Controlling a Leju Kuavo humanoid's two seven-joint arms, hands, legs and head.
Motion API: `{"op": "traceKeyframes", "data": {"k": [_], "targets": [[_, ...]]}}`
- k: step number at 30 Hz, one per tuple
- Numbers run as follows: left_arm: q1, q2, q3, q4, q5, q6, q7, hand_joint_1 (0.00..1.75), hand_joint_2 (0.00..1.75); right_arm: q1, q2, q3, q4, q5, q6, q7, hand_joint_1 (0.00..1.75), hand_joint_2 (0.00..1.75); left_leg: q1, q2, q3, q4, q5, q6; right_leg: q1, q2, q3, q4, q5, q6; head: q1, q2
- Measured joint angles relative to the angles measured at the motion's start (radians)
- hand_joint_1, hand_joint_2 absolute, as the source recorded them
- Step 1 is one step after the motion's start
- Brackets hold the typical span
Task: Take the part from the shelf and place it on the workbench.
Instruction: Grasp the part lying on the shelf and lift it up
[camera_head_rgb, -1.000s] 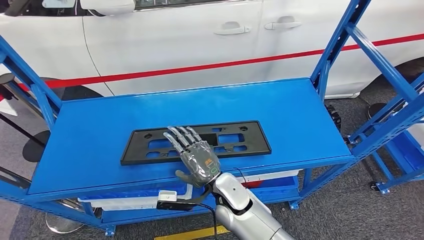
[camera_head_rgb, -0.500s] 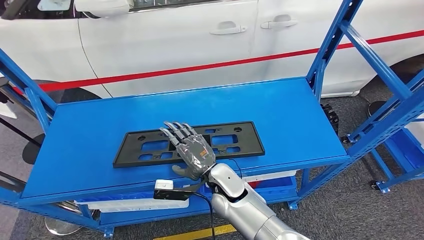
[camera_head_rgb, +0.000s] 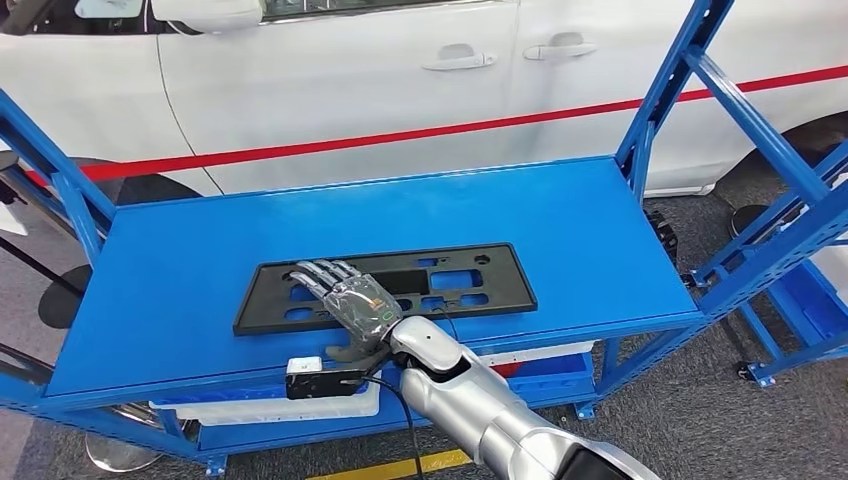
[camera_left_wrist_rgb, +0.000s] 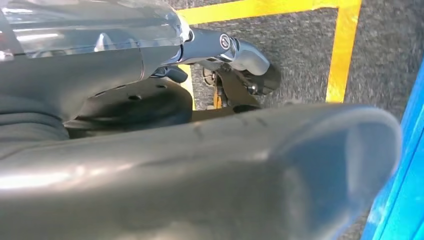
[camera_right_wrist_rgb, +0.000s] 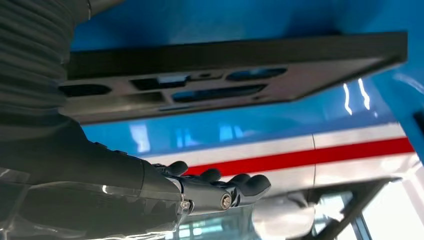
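The black part (camera_head_rgb: 385, 286), a long flat frame with cut-outs, lies flat on the blue shelf (camera_head_rgb: 560, 215), and the right hand (camera_head_rgb: 352, 305) is stretched over its near-left portion with fingers (camera_head_rgb: 318, 272) extended and slightly apart, gripping nothing; whether the fingertips touch the part I cannot tell. In the right wrist view the part (camera_right_wrist_rgb: 235, 70) appears above the fingers (camera_right_wrist_rgb: 235, 187). The left hand (camera_left_wrist_rgb: 150, 75) hangs over grey floor with yellow lines (camera_left_wrist_rgb: 345, 45), its fingers' state unclear.
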Motion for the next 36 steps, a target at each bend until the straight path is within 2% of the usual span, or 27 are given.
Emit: {"op": "traceKeyframes", "data": {"k": [2, 4, 5, 6, 7, 9, 10, 11, 14, 16, 17, 19, 20, 21, 22, 24, 25, 26, 27, 29, 31, 32, 34, 35, 36], "targets": [[0.0, 0.0, 0.002, 0.0, -0.001, -0.001, 0.0, 0.0, 0.0, -0.015, 0.001, 0.008, 0.031, -0.007, 0.023, 0.005, 0.0, 1.75, 0.004, 0.001, 0.002, -0.006, 0.005, 0.011, -0.001, 0.0, -0.034, 0.074, -0.046, 0.008, 0.001, 0.0], [0.0, 0.0, 0.003, 0.0, -0.003, -0.002, -0.001, 0.0, 0.0, -0.024, 0.0, 0.017, 0.062, -0.01, 0.05, 0.014, 0.0, 1.75, 0.003, 0.001, 0.0, -0.006, 0.006, 0.015, -0.002, -0.001, -0.098, 0.205, -0.107, 0.012, 0.001, 0.0], [0.001, 0.0, 0.004, 0.0, -0.004, -0.004, -0.001, 0.0, 0.0, -0.027, -0.002, 0.021, 0.077, -0.012, 0.064, 0.018, 0.0, 1.75, 0.003, 0.001, 0.0, -0.006, 0.006, 0.015, -0.003, -0.001, -0.122, 0.253, -0.119, 0.013, 0.001, 0.0], [0.001, 0.0, 0.004, 0.0, -0.005, -0.006, -0.001, 0.0, 0.0, -0.029, -0.004, 0.026, 0.09, -0.015, 0.078, 0.02, 0.0, 1.75, 0.003, 0.001, 0.0, -0.006, 0.006, 0.015, -0.003, -0.001, -0.129, 0.265, -0.113, 0.014, 0.001, 0.0], [0.002, 0.0, 0.004, 0.0, -0.006, -0.008, -0.002, 0.0, 0.0, -0.032, -0.005, 0.03, 0.101, -0.018, 0.091, 0.02, 0.0, 1.75, 0.003, 0.001, 0.001, -0.005, 0.005, 0.014, -0.003, -0.001, -0.115, 0.237, -0.088, 0.012, 0.001, 0.0], [0.002, 0.0, 0.005, 0.0, -0.01, -0.013, -0.003, 0.0, 0.0, -0.043, -0.006, 0.038, 0.116, -0.02, 0.109, 0.02, 0.0, 1.75, 0.002, 0.0, 0.003, -0.002, 0.003, 0.01, -0.002, -0.002, -0.047, 0.1, -0.023, 0.005, 0.001, 0.0], [0.001, 0.0, 0.005, 0.0, -0.012, -0.014, -0.003, 0.0, 0.0, -0.049, -0.006, 0.042, 0.122, -0.018, 0.113, 0.02, 0.0, 1.75, 0.0, 0.0, 0.002, 0.001, 0.001, 0.006, 0.0, -0.003, -0.017, 0.039, -0.002, 0.001, 0.001, 0.0], [0.001, 0.0, 0.005, 0.0, -0.014, -0.014, -0.003, 0.0, 0.0, -0.054, -0.006, 0.047, 0.126, -0.015, 0.115, 0.021, 0.0, 1.75, -0.002, 0.0, 0.001, 0.003, -0.001, 0.002, 0.001, -0.003, 0.001, 0.001, 0.007, -0.004, 0.001, 0.0], [0.0, 0.0, 0.005, 0.0, -0.016, -0.016, -0.003, 0.0, 0.0, -0.061, -0.006, 0.061, 0.137, -0.005, 0.116, 0.028, 0.0, 1.75, -0.003, 0.0, 0.0, 0.003, -0.003, -0.014, 0.003, -0.003, 0.008, -0.016, 0.009, -0.017, 0.0, 0.0], [0.0, 0.0, 0.006, 0.0, -0.017, -0.017, -0.004, 0.0, 0.0, -0.067, -0.006, 0.067, 0.142, -0.004, 0.118, 0.032, 0.0, 1.75, -0.001, -0.001, -0.013, 0.035, -0.026, -0.025, -0.002, -0.005, 0.011, -0.022, 0.014, -0.027, -0.001, 0.0], [0.0, 0.0, 0.008, 0.0, -0.017, -0.018, -0.004, 0.0, 0.0, -0.069, -0.006, 0.07, 0.144, -0.004, 0.119, 0.033, 0.0, 1.75, 0.001, -0.001, -0.032, 0.079, -0.053, -0.03, -0.004, -0.006, 0.012, -0.025, 0.016, -0.031, -0.003, 0.0], [0.002, 0.0, 0.01, 0.0, -0.018, -0.02, -0.004, 0.0, 0.0, -0.071, -0.006, 0.076, 0.15, -0.006, 0.119, 0.034, 0.0, 1.75, 0.004, -0.001, -0.092, 0.211, -0.119, -0.038, -0.004, -0.007, 0.01, -0.025, 0.016, -0.034, -0.005, 0.0], [0.002, 0.0, 0.011, 0.0, -0.019, -0.02, -0.004, 0.0, 0.0, -0.071, -0.007, 0.078, 0.152, -0.006, 0.118, 0.034, 0.0, 1.75, 0.006, -0.001, -0.117, 0.264, -0.137, -0.041, -0.003, -0.007, 0.009, -0.024, 0.016, -0.034, -0.005, 0.0], [0.003, 0.0, 0.012, 0.0, -0.02, -0.021, -0.004, 0.0, 0.0, -0.071, -0.007, 0.079, 0.155, -0.006, 0.118, 0.034, 0.0, 1.75, 0.007, -0.001, -0.127, 0.287, -0.137, -0.042, -0.003, -0.007, 0.009, -0.024, 0.016, -0.034, -0.005, 0.0], [0.004, 0.001, 0.012, 0.0, -0.022, -0.021, -0.004, 0.0, 0.0, -0.071, -0.007, 0.081, 0.158, -0.007, 0.117, 0.034, 0.0, 1.75, 0.008, -0.001, -0.117, 0.266, -0.117, -0.043, -0.004, -0.006, 0.009, -0.023, 0.016, -0.034, -0.005, 0.0], [0.005, 0.001, 0.012, 0.0, -0.024, -0.023, -0.004, 0.0, 0.0, -0.072, -0.008, 0.085, 0.161, -0.007, 0.116, 0.035, 0.0, 1.75, 0.011, 0.0, -0.052, 0.136, -0.053, -0.043, -0.005, -0.004, 0.009, -0.019, 0.014, -0.03, -0.005, 0.0], [0.004, 0.001, 0.012, 0.0, -0.025, -0.025, -0.005, 0.0, 0.0, -0.074, -0.008, 0.086, 0.163, -0.008, 0.114, 0.036, 0.0, 1.75, 0.01, -0.001, -0.02, 0.072, -0.03, -0.039, -0.003, -0.003, 0.008, -0.016, 0.013, -0.026, -0.005, 0.0], [0.004, 0.001, 0.012, 0.0, -0.026, -0.027, -0.005, 0.0, 0.0, -0.075, -0.009, 0.087, 0.164, -0.008, 0.113, 0.036, 0.0, 1.75, 0.009, -0.002, 0.001, 0.03, -0.02, -0.034, -0.002, -0.001, 0.007, -0.014, 0.013, -0.02, -0.005, 0.0], [0.004, 0.001, 0.012, 0.0, -0.028, -0.028, -0.006, 0.0, 0.0, -0.076, -0.009, 0.088, 0.165, -0.009, 0.11, 0.037, 0.0, 1.75, 0.007, -0.003, 0.009, 0.011, -0.018, -0.027, -0.001, 0.0, 0.006, -0.013, 0.014, -0.014, -0.004, 0.0], [0.004, 0.001, 0.012, 0.0, -0.032, -0.03, -0.007, 0.0, 0.0, -0.078, -0.012, 0.09, 0.167, -0.01, 0.103, 0.038, 0.0, 1.75, 0.005, -0.003, 0.009, 0.009, -0.014, -0.011, 0.0, 0.002, 0.004, -0.016, 0.018, -0.001, -0.004, 0.0], [0.004, 0.001, 0.013, 0.0, -0.035, -0.031, -0.008, 0.0, 0.0, -0.079, -0.016, 0.092, 0.17, -0.01, 0.097, 0.039, 0.0, 1.75, 0.007, 0.0, 0.009, 0.002, -0.005, 0.002, -0.001, 0.002, -0.005, 0.004, 0.003, 0.009, -0.003, 0.0], [0.004, 0.0, 0.013, 0.0, -0.036, -0.032, -0.009, 0.0, 0.0, -0.079, -0.018, 0.093, 0.171, -0.009, 0.091, 0.04, 0.0, 1.75, 0.009, 0.002, 0.009, -0.001, -0.001, 0.008, -0.002, 0.001, -0.023, 0.043, -0.023, 0.012, -0.002, 0.0], [0.004, 0.0, 0.013, 0.0, -0.037, -0.034, -0.015, 0.0, 0.0, -0.077, -0.023, 0.096, 0.173, -0.004, 0.062, 0.047, 0.0, 1.75, 0.009, 0.007, 0.002, -0.002, 0.002, 0.015, -0.003, 0.0, -0.085, 0.171, -0.091, 0.016, -0.001, 0.0], [0.005, 0.0, 0.013, 0.0, -0.037, -0.035, -0.019, 0.0, 0.0, -0.074, -0.025, 0.099, 0.174, 0.001, 0.037, 0.052, 0.0, 1.75, 0.009, 0.008, -0.002, -0.001, 0.004, 0.015, -0.004, 0.0, -0.115, 0.233, -0.117, 0.017, -0.001, 0.0], [0.005, 0.0, 0.013, 0.0, -0.038, -0.037, -0.023, 0.0, 0.0, -0.07, -0.027, 0.103, 0.175, 0.008, 0.009, 0.058, 0.0, 1.75, 0.009, 0.008, -0.005, -0.001, 0.005, 0.015, -0.004, 0.0, -0.131, 0.267, -0.124, 0.018, -0.001, 0.0]]}}
